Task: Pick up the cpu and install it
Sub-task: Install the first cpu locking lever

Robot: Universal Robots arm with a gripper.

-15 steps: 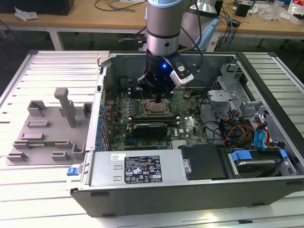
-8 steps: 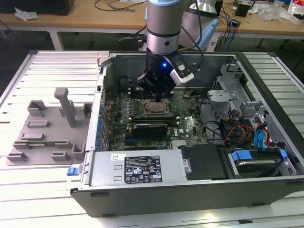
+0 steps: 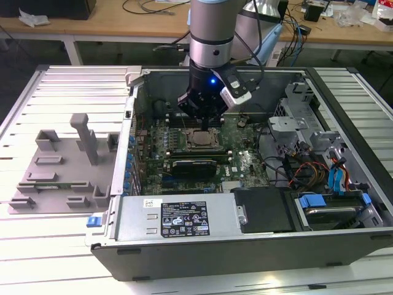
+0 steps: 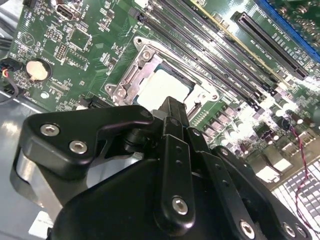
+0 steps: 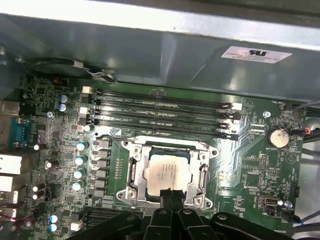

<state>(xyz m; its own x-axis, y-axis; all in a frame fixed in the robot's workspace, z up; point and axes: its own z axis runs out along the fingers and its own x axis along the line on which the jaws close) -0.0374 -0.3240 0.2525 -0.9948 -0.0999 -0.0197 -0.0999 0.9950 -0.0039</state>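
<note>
Fingers [image 5: 166, 196] of the gripper [image 5: 171, 192] stand pressed together, tip against tip, with nothing between them. In the first wrist view their black tips sit just at the edge of the cpu [image 5: 167, 170], which lies flat in its socket [image 5: 132, 172] on the green motherboard [image 5: 260, 165]. Its silvery top plate faces up, and the metal socket frame surrounds it on all sides. I cannot tell whether the tips touch the chip or hang just above it.

In the second wrist view the closed tip of the gripper [image 4: 172, 107] covers one edge of the cpu [image 4: 161, 86], and a round coin battery [image 4: 38, 70] sits well apart on the board. In the first wrist view four long memory slots [image 5: 160, 112] run side by side just beside the socket.

In the exterior view the arm reaches straight down into the open computer case [image 3: 245, 243], and the gripper [image 3: 206, 127] is directly over the cpu [image 3: 201, 139] near the middle of the board. A black-and-white label [image 3: 185, 218] is stuck on the metal cover at the near side of the case. A grey plastic tray [image 3: 61, 166] lies on the slatted table [image 3: 67, 83] toward the exterior view's left, right beside the case.
</note>
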